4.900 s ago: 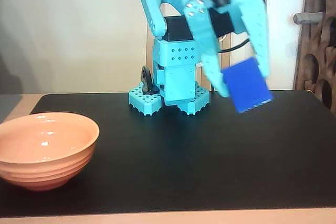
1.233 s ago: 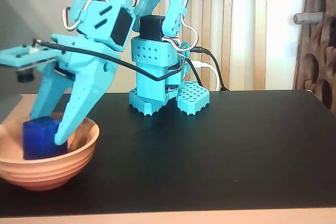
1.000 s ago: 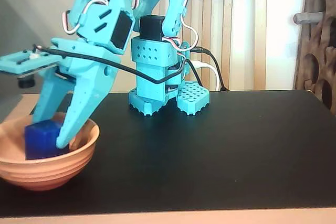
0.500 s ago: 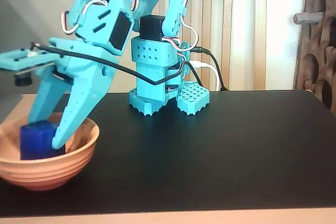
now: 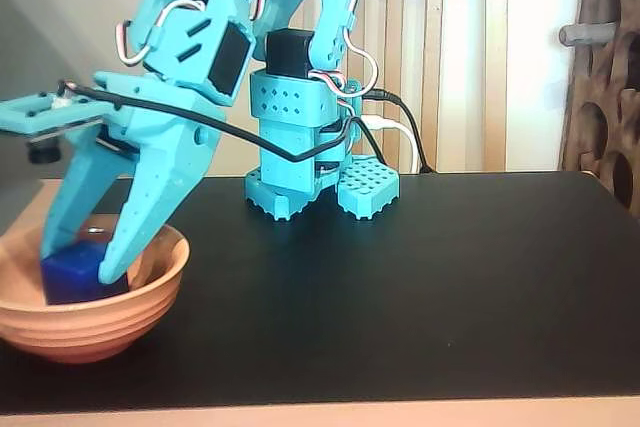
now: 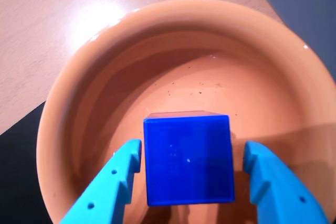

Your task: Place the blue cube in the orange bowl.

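The blue cube [image 5: 72, 273] lies inside the orange bowl [image 5: 115, 321] at the left end of the black mat in the fixed view, sunk below the rim. My turquoise gripper [image 5: 80, 259] reaches down into the bowl and straddles the cube, open. In the wrist view the cube [image 6: 188, 157] rests on the inside of the bowl [image 6: 173, 51]. Small gaps separate it from both fingers of the gripper [image 6: 192, 153]. The left finger [image 6: 118, 179] sits closer to the cube than the right one does.
The arm's base [image 5: 318, 187] stands at the back of the black mat [image 5: 420, 287]. A wooden panel [image 5: 610, 67] with holes rises at the right edge. The bowl overhangs the mat's left end onto the tan tabletop [image 6: 47, 19].
Over the last second the fingers spread apart and the cube settled lower into the bowl. Nearly five seconds ago the gripper held the cube in the air on the right.
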